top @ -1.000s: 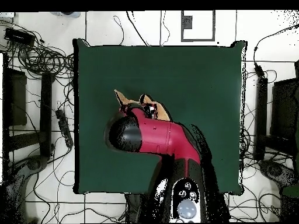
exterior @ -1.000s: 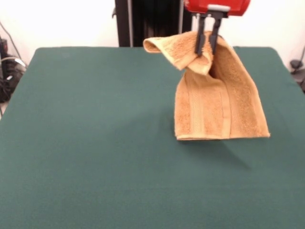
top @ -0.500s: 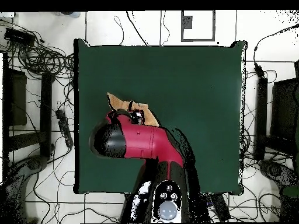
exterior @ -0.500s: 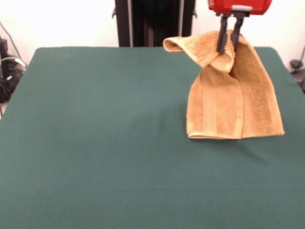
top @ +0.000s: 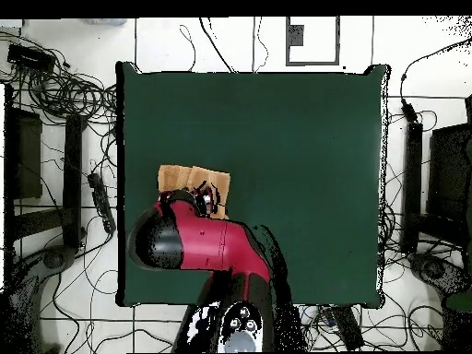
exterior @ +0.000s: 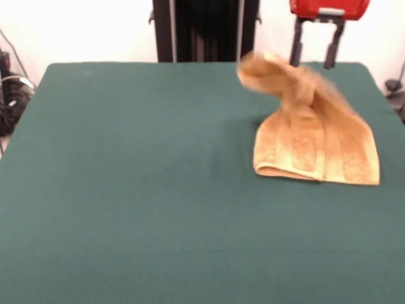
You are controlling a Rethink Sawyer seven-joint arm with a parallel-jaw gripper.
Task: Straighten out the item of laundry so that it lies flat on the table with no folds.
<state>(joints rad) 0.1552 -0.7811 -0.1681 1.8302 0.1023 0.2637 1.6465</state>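
The orange-tan towel (exterior: 316, 136) is dropping onto the dark green table (exterior: 126, 190) at the right of the front view. Its upper part is blurred and bunched into a peak; its lower edge lies folded on the table, with paler band stripes showing. Just above it my gripper (exterior: 313, 54) stands open, its two dark fingers spread apart and holding nothing. From overhead, a strip of the towel (top: 189, 178) shows near the table's (top: 304, 138) left edge, and the red arm (top: 198, 244) covers the rest, with the gripper's dark fingers showing just beyond the arm.
Cables and equipment lie on the floor around the table in the overhead view. Black uprights (exterior: 202, 28) stand behind the table's far edge. The towel lies close to the table's right edge in the front view.
The gripper carried the towel rightward in the front view, then opened and let it go. The towel has slipped from the fingers and is collapsing onto the table.
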